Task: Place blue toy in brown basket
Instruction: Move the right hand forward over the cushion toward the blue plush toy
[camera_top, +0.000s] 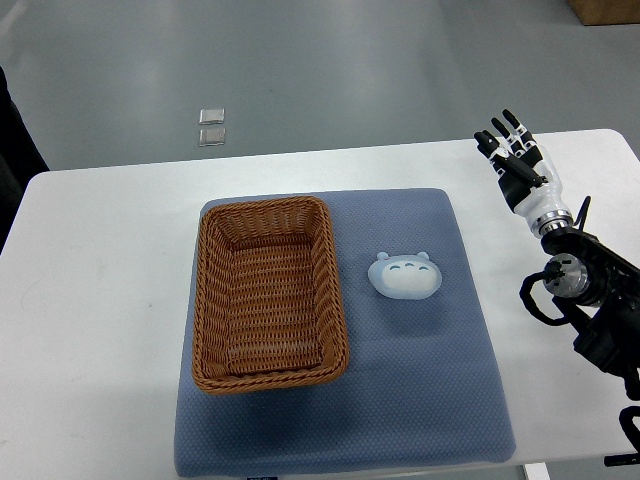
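Note:
A pale blue rounded toy (405, 275) with small ears lies on the blue mat (440, 400), just right of the brown wicker basket (205, 300). The basket holds nothing that I can see. My right hand (515, 150) hovers over the white table at the far right, well away from the toy, fingers stretched out and holding nothing. Its arm runs down the right edge. No left arm shows.
The white table (100, 300) carries the mat and basket. Two small clear packets (211, 127) lie on the grey floor beyond the table's far edge. A dark shape (12, 150) stands at the left edge.

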